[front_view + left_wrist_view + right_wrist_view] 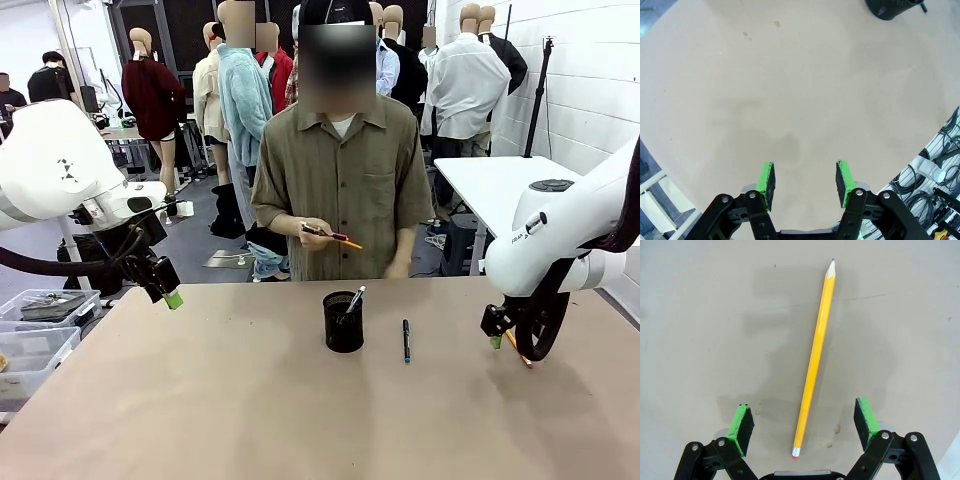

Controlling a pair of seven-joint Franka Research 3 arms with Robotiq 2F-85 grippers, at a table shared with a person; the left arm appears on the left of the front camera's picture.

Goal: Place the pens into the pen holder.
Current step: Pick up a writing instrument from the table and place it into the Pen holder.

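The black mesh pen holder [343,322] stands mid-table with a silvery pen [353,300] leaning in it; its base shows as the pen holder [892,8] at the top of the left wrist view. A dark pen [406,340] lies on the table to its right. Under my right gripper [806,424], a yellow pencil [816,352] lies flat between the open fingers, untouched. That right gripper [494,334] hangs low at the table's right. My left gripper [167,289] hovers open and empty over the table's left edge. The person's hand holds an orange pencil and a dark pen [331,236].
Clear plastic bins [40,330] sit off the table's left edge. A white table [490,180] stands behind at the right. Cables [935,180] hang beside the table edge in the left wrist view. Bare tabletop [250,410] stretches in front of the holder.
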